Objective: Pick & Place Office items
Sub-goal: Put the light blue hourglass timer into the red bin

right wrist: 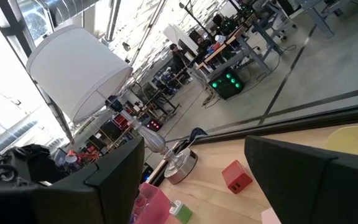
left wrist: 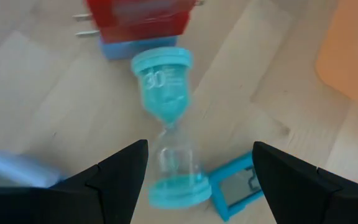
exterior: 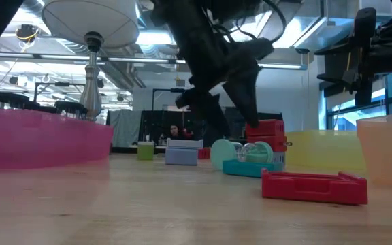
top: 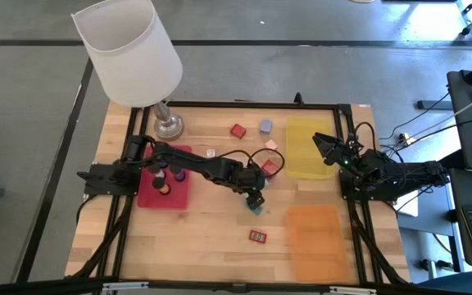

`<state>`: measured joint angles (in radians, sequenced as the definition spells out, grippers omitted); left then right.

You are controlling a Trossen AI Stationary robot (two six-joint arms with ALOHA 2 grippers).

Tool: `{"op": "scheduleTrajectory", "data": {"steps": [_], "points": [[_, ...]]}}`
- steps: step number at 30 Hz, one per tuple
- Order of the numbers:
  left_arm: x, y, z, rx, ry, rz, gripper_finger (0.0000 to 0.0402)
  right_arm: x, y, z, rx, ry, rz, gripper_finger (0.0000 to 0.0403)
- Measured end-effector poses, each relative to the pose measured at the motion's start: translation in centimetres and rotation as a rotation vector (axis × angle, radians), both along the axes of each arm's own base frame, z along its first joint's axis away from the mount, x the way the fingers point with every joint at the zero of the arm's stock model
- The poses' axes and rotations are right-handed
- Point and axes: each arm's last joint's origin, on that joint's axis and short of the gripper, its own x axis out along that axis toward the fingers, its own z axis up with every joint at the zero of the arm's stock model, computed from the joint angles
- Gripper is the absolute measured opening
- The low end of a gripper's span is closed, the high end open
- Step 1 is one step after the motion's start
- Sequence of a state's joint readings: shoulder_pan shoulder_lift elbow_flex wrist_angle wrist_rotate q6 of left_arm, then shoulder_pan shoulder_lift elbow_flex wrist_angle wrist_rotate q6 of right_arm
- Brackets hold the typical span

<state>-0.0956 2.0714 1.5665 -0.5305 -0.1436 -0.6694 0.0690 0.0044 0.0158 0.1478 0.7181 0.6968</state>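
A wooden surface [top: 211, 221] carries a red bin [top: 179, 192] at left, yellow bin [top: 306, 152] and orange bin [top: 314, 238] at right, a lamp [top: 168, 124] upper left, and scattered office items [top: 258, 236] mid-frame.

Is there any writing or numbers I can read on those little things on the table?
"30": on the teal sand timer, printed near its end cap.
Small teal-framed screen beside the timer: one blurred digit, not readable.
Nothing else legible in any view.
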Motion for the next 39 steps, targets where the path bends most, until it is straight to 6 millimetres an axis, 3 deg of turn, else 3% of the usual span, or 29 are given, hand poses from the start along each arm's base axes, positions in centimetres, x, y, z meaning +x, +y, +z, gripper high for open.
{"op": "scheduleTrajectory", "data": {"steps": [10,14,22,39], "points": [[0.6,0.2,-1.6,0.074,0.013,-0.040,0.0286,0.0,0.0,0.0,0.000,0.000,0.001,0.0281],[1.0,0.3,-3.1,0.054,0.030,-0.055,0.0286,0.0,0.0,0.0,0.000,-0.001,0.001,0.0281],[1.0,0.4,-3.3,0.064,0.047,-0.059,0.0281,0.0,0.0,0.0,0.000,0.001,0.000,0.0281],[0.6,0.6,-3.5,0.066,0.083,-0.046,0.0165,0.0,0.0,0.0,0.000,0.000,0.000,0.0281]]}}
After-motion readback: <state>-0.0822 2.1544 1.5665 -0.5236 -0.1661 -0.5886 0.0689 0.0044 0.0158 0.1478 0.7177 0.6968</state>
